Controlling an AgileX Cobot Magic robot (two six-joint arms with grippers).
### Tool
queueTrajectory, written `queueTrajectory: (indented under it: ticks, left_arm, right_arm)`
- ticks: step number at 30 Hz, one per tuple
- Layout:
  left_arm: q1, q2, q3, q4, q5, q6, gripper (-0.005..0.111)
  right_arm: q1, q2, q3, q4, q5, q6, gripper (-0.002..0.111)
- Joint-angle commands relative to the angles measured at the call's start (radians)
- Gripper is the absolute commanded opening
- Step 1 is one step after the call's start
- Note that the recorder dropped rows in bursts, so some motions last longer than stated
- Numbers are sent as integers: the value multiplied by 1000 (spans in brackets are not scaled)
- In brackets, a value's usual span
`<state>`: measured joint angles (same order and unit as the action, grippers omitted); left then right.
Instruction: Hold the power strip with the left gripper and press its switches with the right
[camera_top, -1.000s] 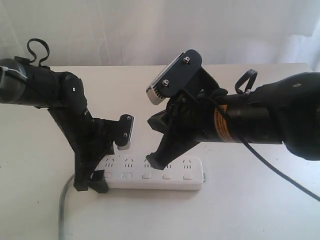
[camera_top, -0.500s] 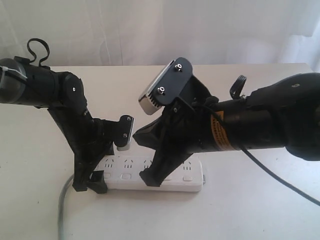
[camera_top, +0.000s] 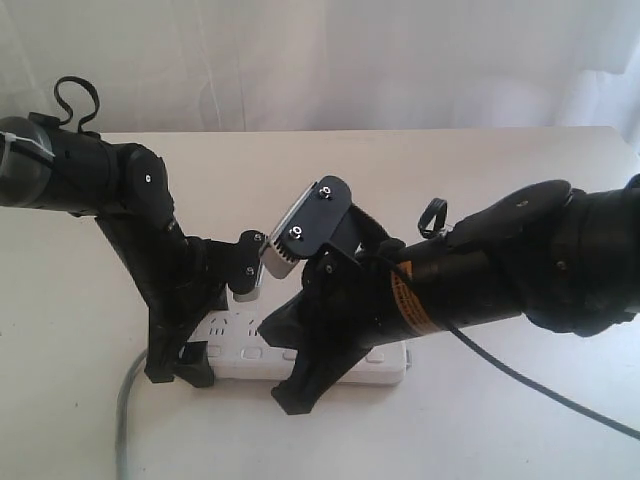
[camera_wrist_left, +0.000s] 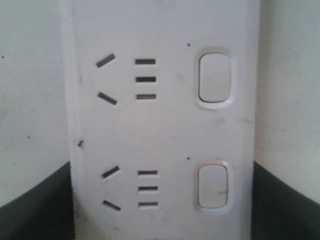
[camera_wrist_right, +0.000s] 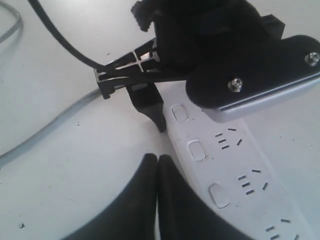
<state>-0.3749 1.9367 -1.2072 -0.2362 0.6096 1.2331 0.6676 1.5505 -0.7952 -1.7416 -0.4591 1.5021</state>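
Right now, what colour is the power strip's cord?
The cord is grey, showing best in the right wrist view.

A white table (camera_top: 480, 170) carries one white strip (camera_top: 392, 364), lying flat with its sockets and switches (camera_wrist_left: 215, 77) facing up. A grey cord (camera_top: 124, 415) leaves the strip's left end and trails across the tabletop, resting on the surface as it curves away.

White table (camera_top: 500, 170), pale curtain (camera_top: 300, 60) behind

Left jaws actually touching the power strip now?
Touching. In the left wrist view the left gripper has both jaws flush against the sides of the power strip, no table visible between.
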Motion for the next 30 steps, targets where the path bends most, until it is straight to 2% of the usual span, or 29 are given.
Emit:
queueTrajectory:
  ticks: [1, 15, 20, 30]
  left_arm:
    - [-7, 26, 18, 13, 86, -3, 0]
    - [-7, 26, 18, 13, 92, -7, 0]
    - [-7, 26, 18, 13, 91, -3, 0]
    - [-7, 26, 18, 13, 91, -5, 0]
  right_arm:
    - [4, 18, -6, -3, -8, 1, 0]
    - [4, 160, -6, 201, 36, -93, 0]
    - [4, 215, -6, 291, 69, -201, 0]
    - [4, 222, -8, 311, 166, -201, 0]
